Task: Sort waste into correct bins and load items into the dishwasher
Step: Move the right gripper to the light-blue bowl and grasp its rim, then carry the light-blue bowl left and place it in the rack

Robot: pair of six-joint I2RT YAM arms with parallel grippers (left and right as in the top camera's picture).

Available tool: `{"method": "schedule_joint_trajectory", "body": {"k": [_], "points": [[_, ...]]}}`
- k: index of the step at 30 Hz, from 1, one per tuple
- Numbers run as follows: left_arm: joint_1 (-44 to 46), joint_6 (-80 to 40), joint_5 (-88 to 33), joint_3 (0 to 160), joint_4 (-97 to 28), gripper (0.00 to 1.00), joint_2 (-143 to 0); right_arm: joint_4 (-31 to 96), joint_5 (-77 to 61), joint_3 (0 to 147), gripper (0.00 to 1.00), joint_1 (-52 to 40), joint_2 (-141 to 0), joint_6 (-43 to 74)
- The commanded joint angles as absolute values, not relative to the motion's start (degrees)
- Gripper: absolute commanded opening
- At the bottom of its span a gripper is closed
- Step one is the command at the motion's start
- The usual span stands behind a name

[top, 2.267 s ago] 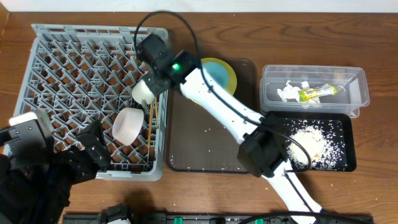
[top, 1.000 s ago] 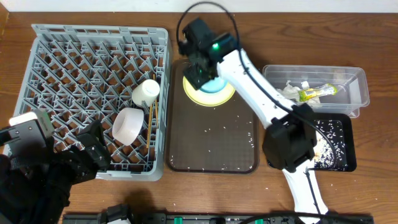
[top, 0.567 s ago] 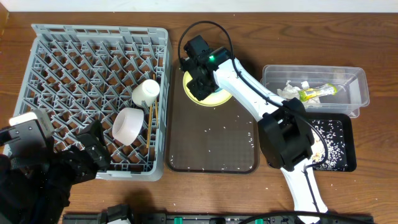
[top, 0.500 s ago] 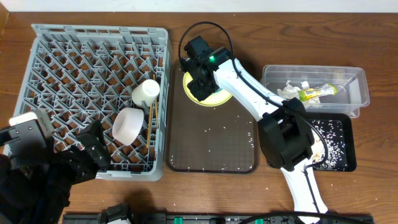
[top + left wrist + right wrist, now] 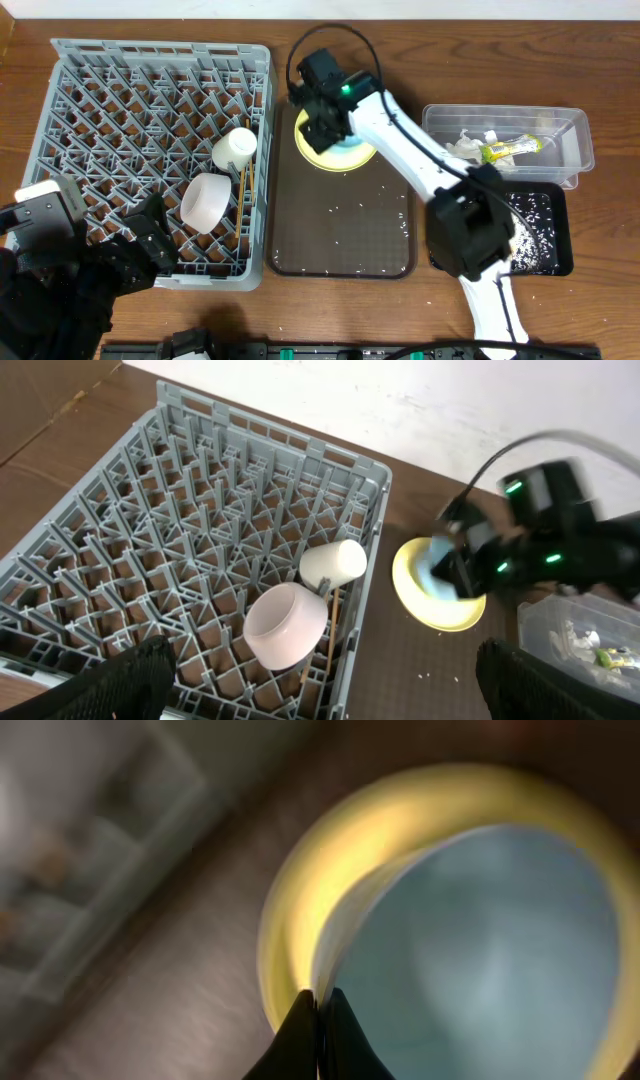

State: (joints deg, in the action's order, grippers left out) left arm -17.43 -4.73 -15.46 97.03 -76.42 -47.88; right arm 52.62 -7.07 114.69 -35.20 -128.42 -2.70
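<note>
Grey plastic dish rack (image 5: 130, 110), wooden table (image 5: 600, 70), clear plastic tub (image 5: 562, 130), matt brown tray (image 5: 340, 230), smooth light blue bowl (image 5: 480, 950)

No lettering, number or brand can be read in any view. The one thing that seems to carry print is the green-and-yellow snack wrapper (image 5: 508, 149) lying in the clear tub (image 5: 575, 130). It probably has a label on it, but from overhead and from the left wrist it is too small to make out, a smear of colour and nothing legible. The right wrist view is blurred throughout.
</note>
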Motion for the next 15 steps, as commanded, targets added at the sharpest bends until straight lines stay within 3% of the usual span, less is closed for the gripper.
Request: {"method": "schedule_joint_trajectory", "body": {"k": [1,9,15], "points": [[-17.56,-5.23,-15.14,97.27,-76.25,0.97,-47.9,46.7,-18.02,117.62,0.01,-34.76,-119.15,0.54],[-17.56,-5.23,-15.11,97.27,-76.23,0.97,-47.9,20.71,-38.59,117.47,0.01,-33.23,-119.66,16.12],[-17.56,-5.23,-15.14,97.27,-76.25,0.97,-47.9,-6.44,-49.04,117.47,0.01,-34.13,-128.31,31.7]]}}
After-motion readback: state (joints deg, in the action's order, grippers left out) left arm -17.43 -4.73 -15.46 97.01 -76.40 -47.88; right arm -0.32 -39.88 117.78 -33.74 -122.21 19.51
